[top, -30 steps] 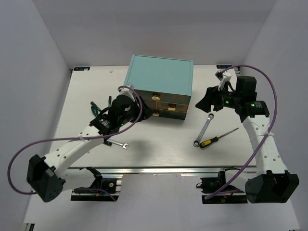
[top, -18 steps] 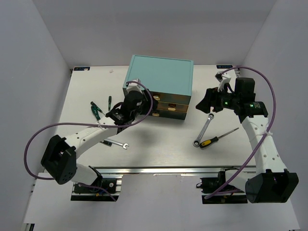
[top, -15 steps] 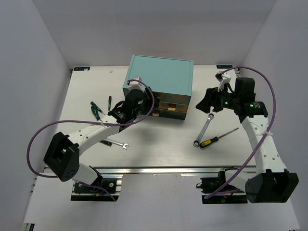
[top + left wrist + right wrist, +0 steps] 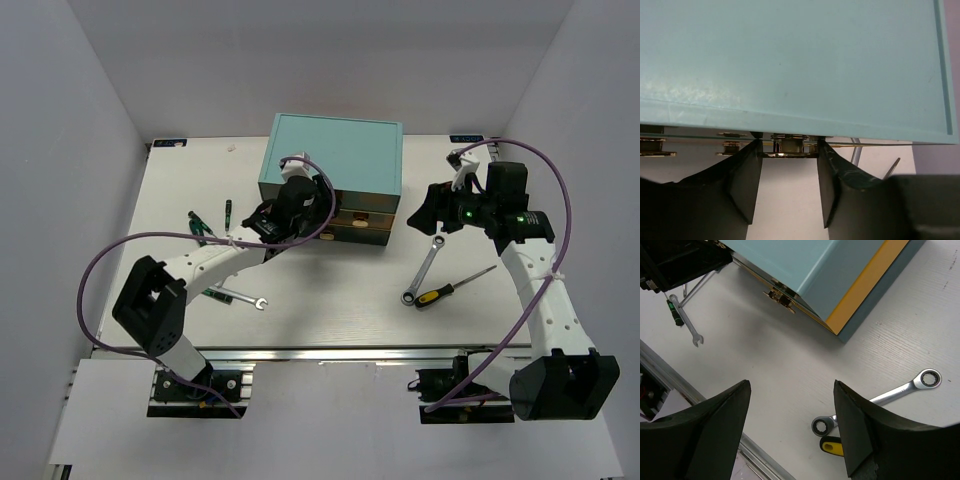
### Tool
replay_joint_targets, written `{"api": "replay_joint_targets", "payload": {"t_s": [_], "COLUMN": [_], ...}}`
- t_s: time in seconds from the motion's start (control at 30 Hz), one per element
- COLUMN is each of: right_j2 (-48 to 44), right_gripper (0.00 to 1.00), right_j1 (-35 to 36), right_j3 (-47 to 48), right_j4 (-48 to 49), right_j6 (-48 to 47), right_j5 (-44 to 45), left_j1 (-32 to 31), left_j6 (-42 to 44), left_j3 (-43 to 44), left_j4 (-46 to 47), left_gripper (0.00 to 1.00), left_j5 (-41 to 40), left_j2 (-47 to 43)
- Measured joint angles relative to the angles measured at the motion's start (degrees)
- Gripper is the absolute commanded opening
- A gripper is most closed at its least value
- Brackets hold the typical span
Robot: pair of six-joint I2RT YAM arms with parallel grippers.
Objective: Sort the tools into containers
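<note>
A drawer handle [image 4: 788, 144] of the chest [image 4: 790, 60] is straddled by the left pincer [image 4: 789, 150]; whether it is gripped cannot be told. The right pincer [image 4: 790, 405] is held open above a wrench [image 4: 895, 392] on the table [image 4: 790, 355].

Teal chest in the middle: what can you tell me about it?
The chest is a boxy teal cabinet with a flat top, standing at the far middle of the table. Its front faces the near side and holds stacked drawers with gold pulls; a yellow strip runs along one edge. The left gripper stands open, a finger on either side of one pull.
</note>
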Motion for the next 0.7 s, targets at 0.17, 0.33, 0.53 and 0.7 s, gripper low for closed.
{"api": "replay_joint_targets", "payload": {"t_s": [0.17, 0.33, 0.53, 0.7], "right_j2": [0.0, 0.0, -0.3, -1.0], "right_gripper": [0.73, 0.73, 0.73, 0.73], "right_j1": [0.0, 0.0, 0.0, 0.0], "right_j3": [0.0, -0.6, -2.1, -3.8], "right_j4": [0.3, 0.4, 0.6, 1.1], "right_j6": [0.0, -0.3, -1.2, -1.5], "right_j5": [0.2, 0.3, 0.9, 1.7], "left_j1": [-0.1, 0.0, 0.0, 0.0], "left_j6": [-0.3, -0.3, -0.3, -0.2], "left_j3": [-0.1, -2.9, -13.0, -20.5], "left_j4": [0.1, 2.4, 3.4, 1.6], "left_gripper": [0.37, 0.3, 0.24, 0.25], "left_j5": [-0.2, 0.4, 4.9, 8.2], "left_j2": [0.0, -1.6, -12.0, -21.7]}}
